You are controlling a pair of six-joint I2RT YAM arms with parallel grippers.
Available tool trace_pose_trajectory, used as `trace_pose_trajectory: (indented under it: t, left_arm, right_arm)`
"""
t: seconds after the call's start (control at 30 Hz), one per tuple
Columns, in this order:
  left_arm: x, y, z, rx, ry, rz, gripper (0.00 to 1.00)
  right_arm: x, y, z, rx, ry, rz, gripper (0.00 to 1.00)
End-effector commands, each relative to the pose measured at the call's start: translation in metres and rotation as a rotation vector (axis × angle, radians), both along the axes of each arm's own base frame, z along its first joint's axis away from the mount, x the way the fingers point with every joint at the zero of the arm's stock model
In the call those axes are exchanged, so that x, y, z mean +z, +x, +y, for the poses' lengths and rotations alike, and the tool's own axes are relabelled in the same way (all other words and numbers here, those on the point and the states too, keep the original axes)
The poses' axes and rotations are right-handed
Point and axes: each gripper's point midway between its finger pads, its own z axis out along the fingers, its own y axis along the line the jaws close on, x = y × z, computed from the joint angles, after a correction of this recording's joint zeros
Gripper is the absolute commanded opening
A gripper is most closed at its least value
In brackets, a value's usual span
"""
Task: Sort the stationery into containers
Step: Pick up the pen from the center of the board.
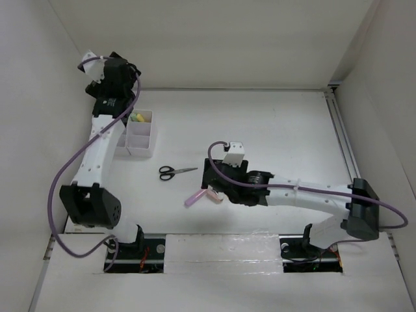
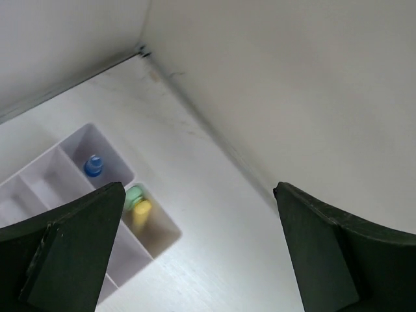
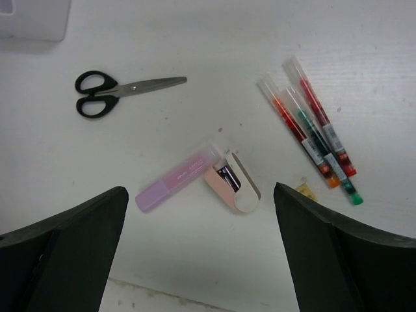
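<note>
The left gripper (image 2: 198,214) is held open above the organizer (image 2: 45,188), where a blue-capped bottle (image 2: 93,166), green highlighter (image 2: 134,194) and yellow highlighter (image 2: 142,208) sit; the scissors (image 3: 123,91) lie apart; the right gripper (image 3: 198,221), spread wide, is best closed across the pink highlighter (image 3: 175,185) at its free end, the stapler (image 3: 233,183) lying just beside its cap; pens (image 3: 312,133) lie clear, rightward.
</note>
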Motion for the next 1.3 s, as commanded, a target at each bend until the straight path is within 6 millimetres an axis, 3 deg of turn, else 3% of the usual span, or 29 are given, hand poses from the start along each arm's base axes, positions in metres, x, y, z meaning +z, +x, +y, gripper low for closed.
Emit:
trace_pose_trajectory:
  t: [0.0,0.03,0.07,0.13,0.2,0.23,0.27,0.3,0.33,0.37,0.4,0.53,0.7,0.77,0.87,1.27]
  left_arm:
    - [0.081,-0.028,-0.022,-0.172,0.003,-0.130,1.00]
    - [0.091,-0.033,-0.027,-0.205,-0.006,-0.140,1.00]
    - [0.083,-0.040,-0.032,-0.242,-0.010,-0.094,1.00]
    - [0.091,-0.058,-0.050,-0.346,-0.042,-0.100,1.00]
    - [0.067,-0.072,-0.062,-0.430,-0.055,-0.048,1.00]
    - [0.075,-0.088,-0.068,-0.476,-0.056,-0.080,1.00]
    - [0.053,-0.094,-0.070,-0.490,-0.066,-0.044,1.00]
    - [0.047,-0.103,-0.071,-0.508,-0.056,-0.035,1.00]
    - [0.041,-0.111,-0.070,-0.512,-0.044,-0.025,1.00]
    - [0.046,-0.126,-0.068,-0.516,-0.030,-0.049,1.00]
    - [0.028,-0.132,-0.067,-0.518,-0.026,-0.015,1.00]
    - [0.019,-0.154,-0.063,-0.535,0.020,0.007,1.00]
    - [-0.006,-0.170,-0.049,-0.482,0.065,0.061,1.00]
    - [-0.019,-0.171,-0.049,-0.482,0.064,0.070,1.00]
    - [-0.032,-0.175,-0.048,-0.483,0.062,0.081,1.00]
    - [-0.038,-0.183,-0.052,-0.512,0.062,0.076,1.00]
  right_arm:
    - [-0.009,0.005,-0.005,-0.220,0.028,0.041,1.00]
    - [-0.012,0.005,0.000,-0.229,0.039,0.055,1.00]
    - [-0.011,0.007,0.006,-0.241,0.058,0.060,0.99]
    - [-0.026,0.008,0.014,-0.263,0.041,0.087,0.97]
    - [-0.034,0.008,0.026,-0.281,0.023,0.106,0.96]
    - [-0.038,0.007,0.026,-0.301,0.012,0.118,0.95]
    - [-0.039,0.006,0.031,-0.302,0.007,0.113,0.95]
    - [-0.038,0.008,0.037,-0.308,0.022,0.114,0.94]
    - [-0.049,0.007,0.038,-0.306,-0.003,0.126,0.92]
    - [-0.049,0.008,0.044,-0.301,0.009,0.133,0.91]
    - [-0.047,0.009,0.046,-0.300,0.022,0.131,0.88]
    - [-0.060,0.007,0.055,-0.300,0.049,0.155,0.85]
    - [-0.068,0.004,0.075,-0.268,0.112,0.200,0.80]
    - [-0.082,0.003,0.079,-0.265,0.094,0.214,0.76]
    - [-0.087,0.004,0.087,-0.260,0.098,0.223,0.75]
    - [-0.127,-0.001,0.108,-0.238,0.051,0.296,0.68]
